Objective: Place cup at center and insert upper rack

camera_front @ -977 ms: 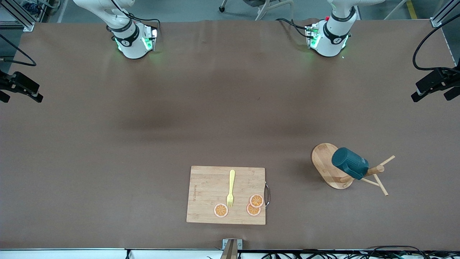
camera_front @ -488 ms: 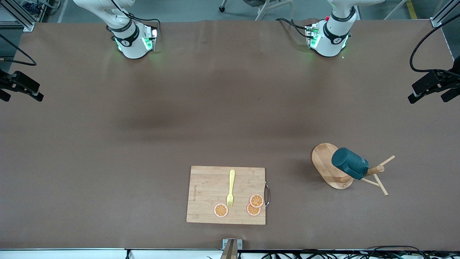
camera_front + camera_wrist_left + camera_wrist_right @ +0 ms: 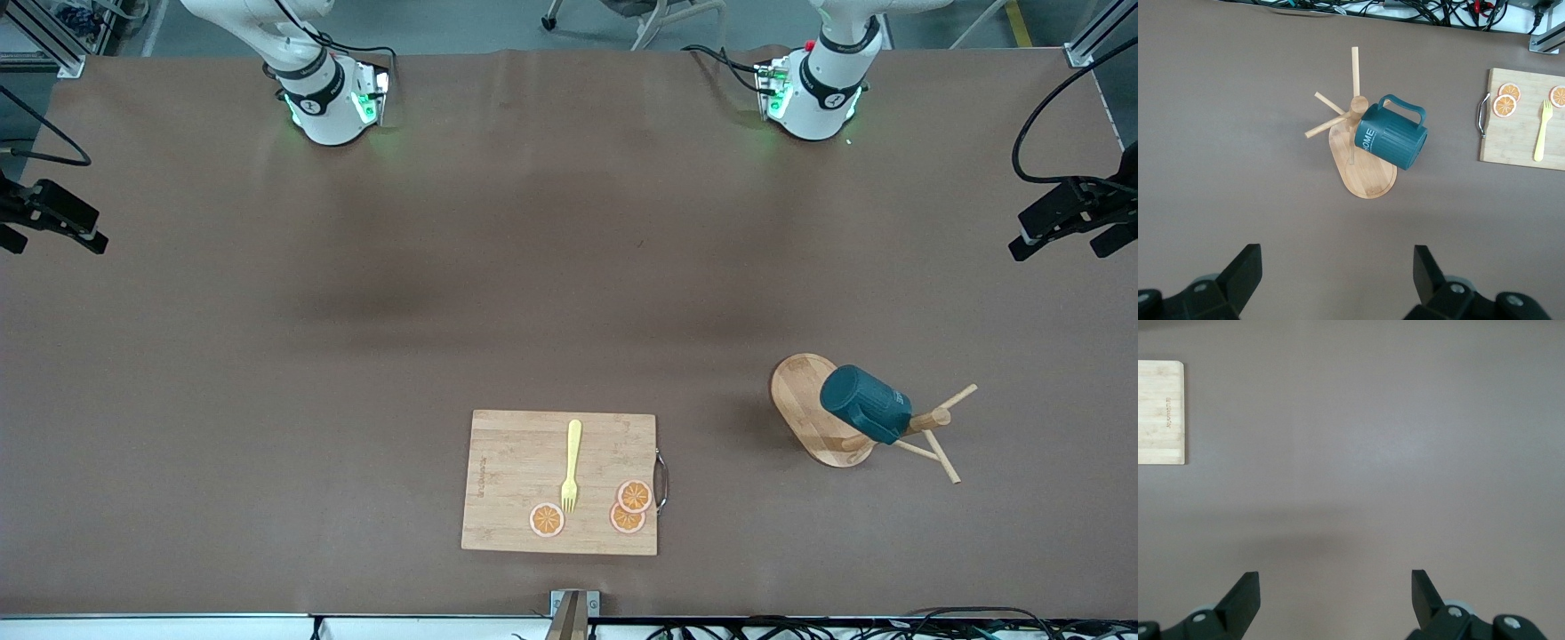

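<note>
1. Table (image 3: pixel 444 293) – brown surface, carrying both arm bases along the edge farthest from the front camera.
2. Cutting board (image 3: pixel 520 471) – rectangular pale wood with a metal handle (image 3: pixel 661 481) on the end toward the left arm's end of the table; it lies near the table edge closest to the front camera, about midway along it.
3. Upper rack (image 3: pixel 805 400) – bamboo mug tree with an oval base, a round central post and thin pegs; it stands toward the left arm's end of the table, well apart from the cutting board.
4. Cup (image 3: pixel 864 404) – dark teal with ribbed sides and a side handle, hung tilted on the upper rack, above its base.
5. Left gripper (image 3: pixel 1338 280) – raised over bare table, fingers spread wide and holding nothing; its wrist view looks down on the upper rack and cup.
6. Right gripper (image 3: pixel 1336 600) – raised over bare table toward the right arm's end, fingers spread wide and empty; a corner of the cutting board shows in its wrist view.
7. Fork (image 3: pixel 571 467) – yellow, lying flat on the cutting board, tines pointing toward the front camera.
8. Orange slices (image 3: pixel 632 507) – three round pieces on the cutting board; two overlap near the handle, and one lies apart just beside the fork's tines.
</note>
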### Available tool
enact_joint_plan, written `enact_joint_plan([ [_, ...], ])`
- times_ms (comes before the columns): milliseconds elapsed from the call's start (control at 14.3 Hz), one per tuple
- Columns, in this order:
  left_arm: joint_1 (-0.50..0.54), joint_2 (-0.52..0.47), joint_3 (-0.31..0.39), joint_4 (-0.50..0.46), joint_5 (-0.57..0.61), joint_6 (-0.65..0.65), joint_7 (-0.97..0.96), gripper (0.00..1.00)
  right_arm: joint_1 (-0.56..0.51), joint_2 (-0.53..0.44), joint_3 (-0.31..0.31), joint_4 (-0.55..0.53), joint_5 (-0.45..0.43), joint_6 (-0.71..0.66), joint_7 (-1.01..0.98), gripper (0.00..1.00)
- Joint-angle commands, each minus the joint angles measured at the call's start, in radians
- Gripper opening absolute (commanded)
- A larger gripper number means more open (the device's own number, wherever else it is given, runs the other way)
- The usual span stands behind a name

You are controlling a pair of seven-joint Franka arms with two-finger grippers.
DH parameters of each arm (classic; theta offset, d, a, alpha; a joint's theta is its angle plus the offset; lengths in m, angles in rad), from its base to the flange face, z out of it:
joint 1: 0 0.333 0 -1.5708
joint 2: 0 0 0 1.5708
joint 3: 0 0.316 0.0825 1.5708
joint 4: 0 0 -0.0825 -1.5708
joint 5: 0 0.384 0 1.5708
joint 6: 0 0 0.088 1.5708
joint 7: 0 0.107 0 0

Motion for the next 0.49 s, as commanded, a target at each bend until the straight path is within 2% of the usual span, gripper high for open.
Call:
enact_joint_plan([
  [0, 0.005, -0.018, -0.011, -0.018, 0.017, 0.014, 0.009, 1.0, -0.001, -0.042, 0.0, -0.049, -0.003, 0.024, 0.009, 1.0],
  [419, 0.006, -0.018, -0.011, -0.021, 0.012, 0.016, 0.009, 1.0, 0.001, -0.042, 0.0, -0.052, -0.009, 0.003, 0.008, 1.0],
])
